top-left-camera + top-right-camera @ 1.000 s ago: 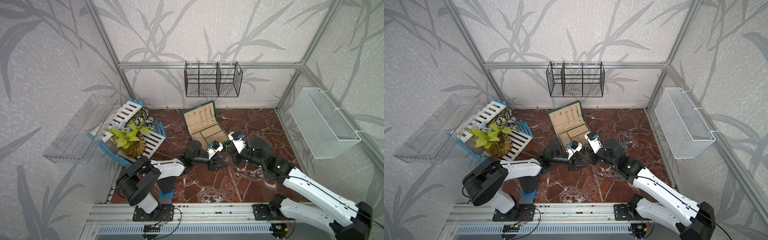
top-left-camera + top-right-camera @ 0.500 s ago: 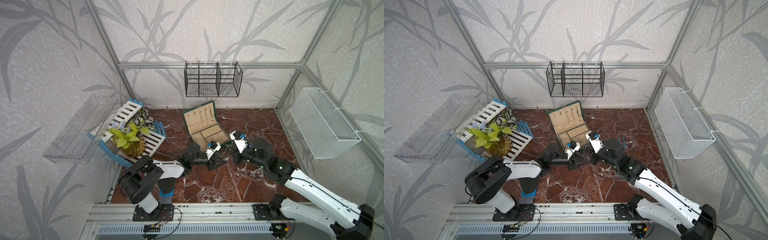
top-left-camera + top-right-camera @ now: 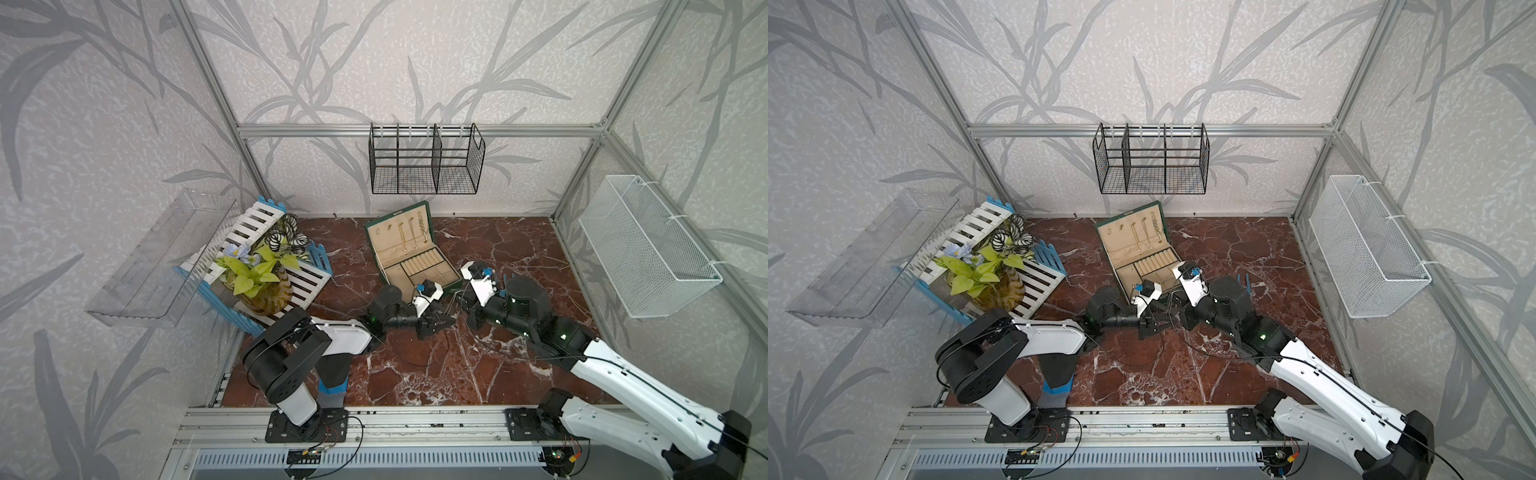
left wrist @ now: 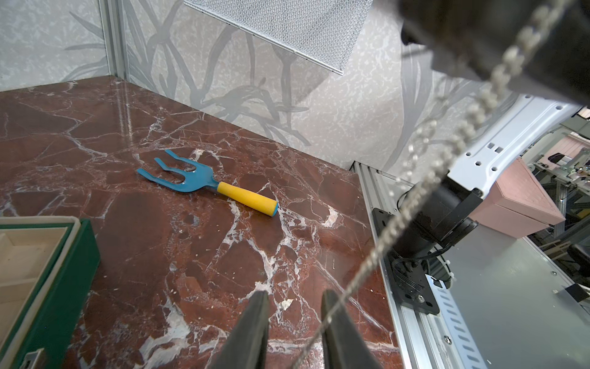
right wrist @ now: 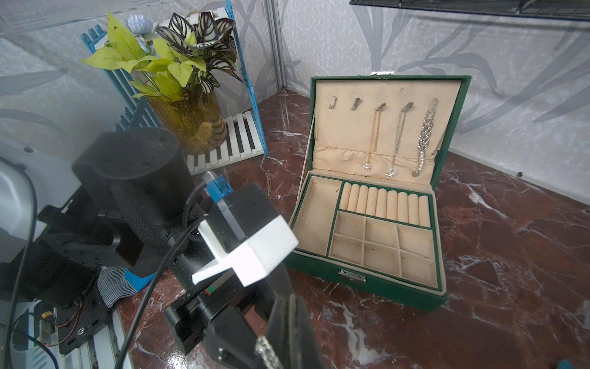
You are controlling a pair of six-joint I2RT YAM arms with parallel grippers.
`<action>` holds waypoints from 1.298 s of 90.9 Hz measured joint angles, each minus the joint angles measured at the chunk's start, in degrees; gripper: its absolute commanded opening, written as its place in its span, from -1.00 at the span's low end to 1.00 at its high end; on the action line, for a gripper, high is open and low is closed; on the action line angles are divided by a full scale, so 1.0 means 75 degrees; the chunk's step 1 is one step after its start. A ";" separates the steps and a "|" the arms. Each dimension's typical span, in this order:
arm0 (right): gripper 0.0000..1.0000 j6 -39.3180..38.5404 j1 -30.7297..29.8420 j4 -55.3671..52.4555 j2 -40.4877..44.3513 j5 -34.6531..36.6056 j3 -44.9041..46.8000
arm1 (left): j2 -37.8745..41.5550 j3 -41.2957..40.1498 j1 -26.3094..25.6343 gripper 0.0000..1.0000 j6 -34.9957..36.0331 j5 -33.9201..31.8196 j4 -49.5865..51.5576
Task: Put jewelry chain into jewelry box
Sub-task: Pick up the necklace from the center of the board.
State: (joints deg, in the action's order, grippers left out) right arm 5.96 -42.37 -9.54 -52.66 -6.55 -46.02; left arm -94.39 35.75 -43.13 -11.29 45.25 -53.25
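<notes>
One jewelry chain (image 4: 358, 271) is held in the air at the near side of the open jewelry box (image 5: 376, 287); nothing is placed yet. It is pinched in the clenched right gripper (image 5: 289, 306). The left gripper (image 4: 295, 295) is seen with jaws apart, the chain beside one finger. Three necklaces (image 5: 397, 140) are counted on five lid hooks (image 5: 332, 103); two are free.

Left wrist cam: jewelry chain (image 4: 378, 250) blurry near lens, both ends off frame; jewelry box (image 4: 64, 271) cropped, only a corner shows. Right wrist cam: right hand (image 5: 289, 306) cut by edge, chain mostly out of frame. Both top views: chain too thin to trace.
</notes>
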 measured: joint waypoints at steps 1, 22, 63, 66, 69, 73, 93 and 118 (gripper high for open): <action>-1.00 0.0003 0.0003 0.0003 0.0000 0.0003 0.0000 | 0.0000 0.0000 0.0000 -0.61 -0.0017 0.0012 -0.0009; -1.00 0.0012 0.0003 0.0000 0.0000 0.0015 0.0000 | -0.0085 0.0000 0.0000 -0.97 -0.0041 0.0029 -0.0102; -1.00 0.0685 0.0562 0.0073 0.0364 0.0615 0.0924 | 0.0717 -0.0017 0.0000 -1.00 0.0364 -0.0667 0.1495; -1.00 0.0766 0.0574 0.0146 0.0376 0.0627 0.1172 | 0.0909 -0.0015 0.0000 -1.00 0.0437 -0.0743 0.1807; -1.00 0.0854 0.0571 0.0224 0.0364 0.0635 0.1466 | 0.1072 0.0006 0.0003 -1.00 0.0507 -0.0804 0.2119; -1.00 0.0941 0.0571 0.0326 0.0335 0.0609 0.1813 | 0.1239 0.0099 0.0003 -1.00 0.0586 -0.0845 0.2585; -1.00 0.1096 0.0571 0.0877 -0.0085 -0.0079 0.2978 | 0.1483 0.1035 0.0000 -1.00 0.1137 -0.0880 0.4896; -0.51 0.1087 0.0571 0.1635 -0.0382 -0.0764 0.3348 | 0.1609 0.2130 0.0000 -1.00 0.1982 -0.0825 0.7175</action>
State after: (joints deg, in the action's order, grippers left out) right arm 14.11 -38.09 2.72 -55.53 -12.27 -20.91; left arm -82.32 51.72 -43.13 3.57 39.07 0.56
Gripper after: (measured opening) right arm 0.182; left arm 0.058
